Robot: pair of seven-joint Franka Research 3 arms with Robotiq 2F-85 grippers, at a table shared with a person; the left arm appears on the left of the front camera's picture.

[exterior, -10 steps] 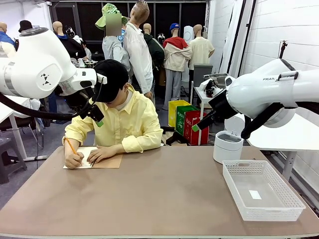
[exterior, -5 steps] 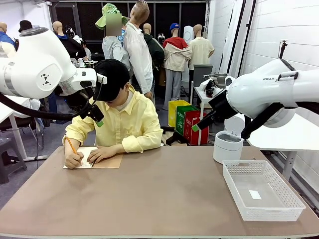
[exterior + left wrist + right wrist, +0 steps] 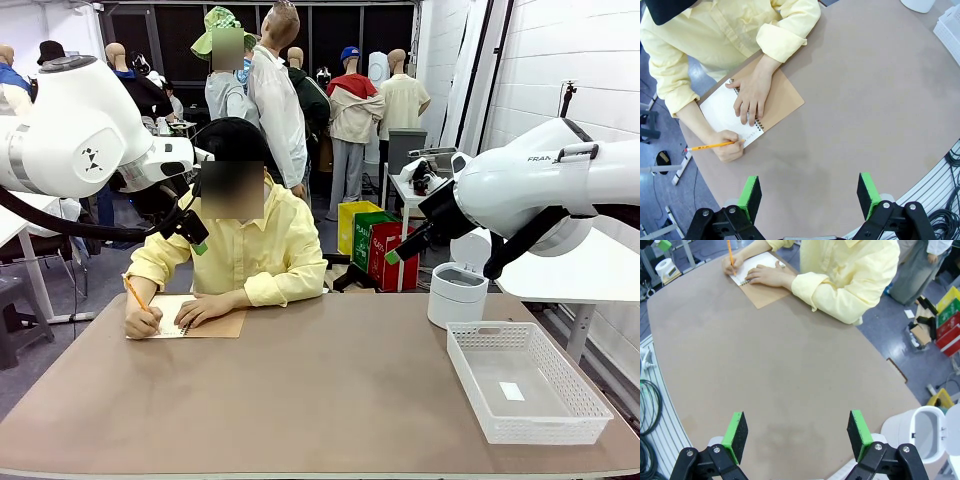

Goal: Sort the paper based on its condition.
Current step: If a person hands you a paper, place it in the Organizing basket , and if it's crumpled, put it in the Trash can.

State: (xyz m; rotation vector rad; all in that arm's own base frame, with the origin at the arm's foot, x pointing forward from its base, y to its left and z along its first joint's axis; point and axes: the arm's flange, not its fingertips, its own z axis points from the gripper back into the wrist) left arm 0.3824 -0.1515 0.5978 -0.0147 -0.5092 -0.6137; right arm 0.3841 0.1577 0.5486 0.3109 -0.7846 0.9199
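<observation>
Left pincer (image 3: 810,197), right pincer (image 3: 797,435) spread, empty. Person (image 3: 740,30) pencilling in tan-covered spiral notebook (image 3: 785,95). Best wait high, clear, till a sheet comes loose.

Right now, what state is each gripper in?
Left gripper: open, holding nothing.
Right gripper: open, holding nothing.

Bright, even overhead light fell on the matte brown surface (image 3: 330,390), leaving only soft, faint shadows and no harsh glare. The front view was sharp, its background hall dimmer. Both wrist views bowed slightly at the edges.
</observation>
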